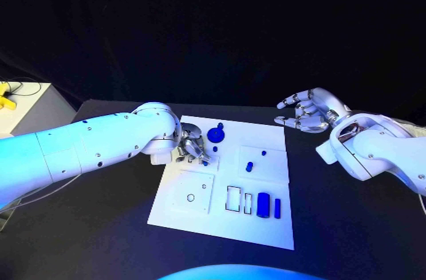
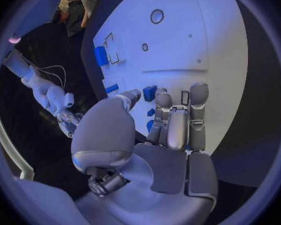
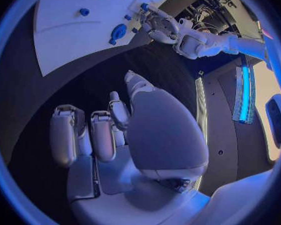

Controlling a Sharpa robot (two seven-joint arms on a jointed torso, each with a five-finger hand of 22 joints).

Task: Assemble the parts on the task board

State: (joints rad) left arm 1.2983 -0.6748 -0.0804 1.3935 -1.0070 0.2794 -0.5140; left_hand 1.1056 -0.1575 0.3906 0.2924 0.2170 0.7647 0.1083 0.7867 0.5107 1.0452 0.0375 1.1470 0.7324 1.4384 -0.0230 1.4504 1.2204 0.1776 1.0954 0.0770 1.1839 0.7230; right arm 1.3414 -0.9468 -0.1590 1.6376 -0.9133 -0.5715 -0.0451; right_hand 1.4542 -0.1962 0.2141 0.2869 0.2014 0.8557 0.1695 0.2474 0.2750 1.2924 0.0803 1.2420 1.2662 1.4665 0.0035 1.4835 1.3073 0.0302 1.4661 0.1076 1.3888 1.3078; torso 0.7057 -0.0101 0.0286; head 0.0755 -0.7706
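The white board point(image 1: 266, 221) lies in the middle of the black worktop point(image 1: 98, 243). The left robot hand point(image 1: 194, 149) is down at the board's left edge, near its far corner, fingers point(image 2: 178, 127) pointing onto the plate. In the left wrist view the fingers lie close together over small blue parts; a blue block point(image 2: 150, 92) shows just beyond the fingertips and bits of blue show between and under the fingers. Whether the hand actually grips a part cannot be told.

Just beside that hand, toward the board's far edge, sits a round blue disc point(image 1: 216, 133) with a small knob on top. A small blue peg point(image 1: 249, 166) stands in a raised white square at the board's right edge. Along the near edge, a rectangular slot point(image 1: 233, 198) and a narrower slot point(image 1: 249, 202) stand side by side, then a thick blue cylinder point(image 1: 263, 204) and a thin blue bar point(image 1: 277, 207), all lying parallel. On the near left square there is a small round hole point(image 1: 191, 197).

The right robot hand point(image 1: 306, 115) hangs above the worktop off the board's far right corner, apart from the plate. Its fingers point(image 3: 103, 135) are loosely curled and spread, with nothing between them.
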